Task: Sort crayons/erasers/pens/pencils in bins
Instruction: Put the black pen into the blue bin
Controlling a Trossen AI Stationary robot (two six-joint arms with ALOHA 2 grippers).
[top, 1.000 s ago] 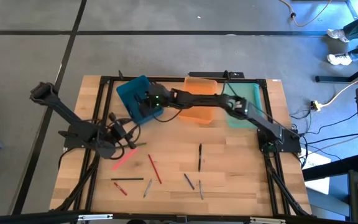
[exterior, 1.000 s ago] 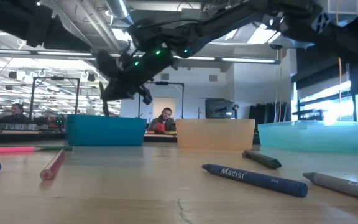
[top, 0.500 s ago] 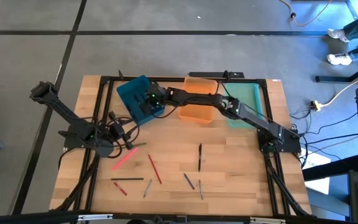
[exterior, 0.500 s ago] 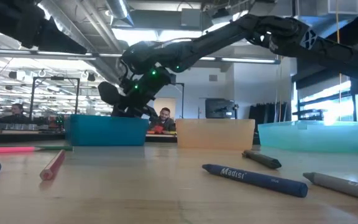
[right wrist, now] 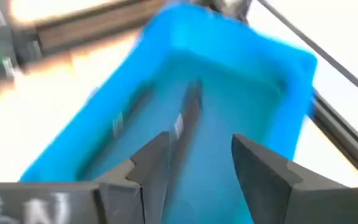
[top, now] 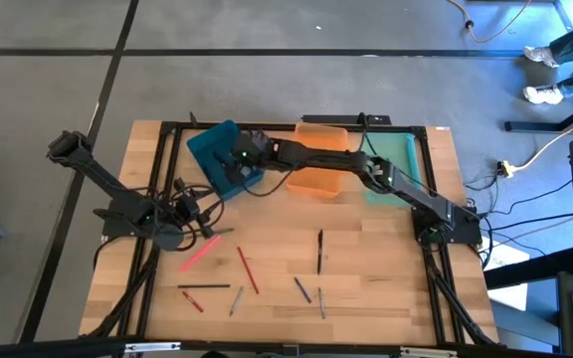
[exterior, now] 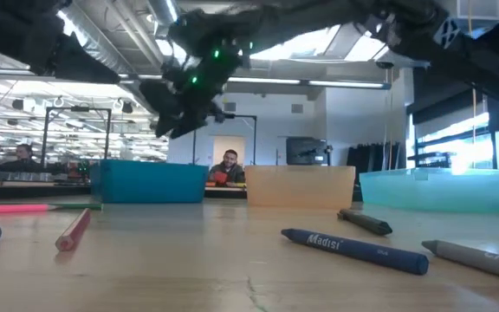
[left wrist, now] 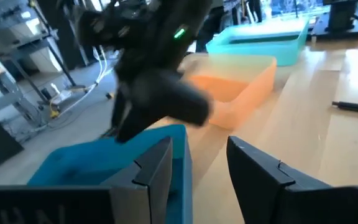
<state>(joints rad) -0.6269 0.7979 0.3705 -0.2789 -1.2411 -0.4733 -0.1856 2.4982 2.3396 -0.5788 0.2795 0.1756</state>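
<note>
My right gripper (top: 239, 156) hangs open over the teal-blue bin (top: 210, 149), clear of its rim in the low view (exterior: 184, 108). Between its fingers, the right wrist view (right wrist: 201, 163) looks down on a dark stick (right wrist: 185, 121) lying on the bin's floor. My left gripper (top: 199, 206) stands open at the table's left with nothing between its fingers (left wrist: 201, 168), pointing toward the bins. The orange bin (top: 321, 151) and the mint green bin (top: 398, 164) stand to the right of the blue one. Several sticks lie flat on the table: pink (top: 199, 253), red (top: 248, 269), black (top: 319, 251), grey-blue (top: 302, 289).
Black cables (top: 167, 194) run round the left arm's base. A black frame (top: 167, 127) borders the table's far and side edges. A blue crayon (exterior: 353, 249) and a grey one (exterior: 475, 256) lie near the low camera. People sit in the room behind.
My right gripper has dipped down to the blue bin's rim and then risen clear above it, tipping as it went. The thin dark stick that hung below its fingers a second ago is gone from them; it has let go.
</note>
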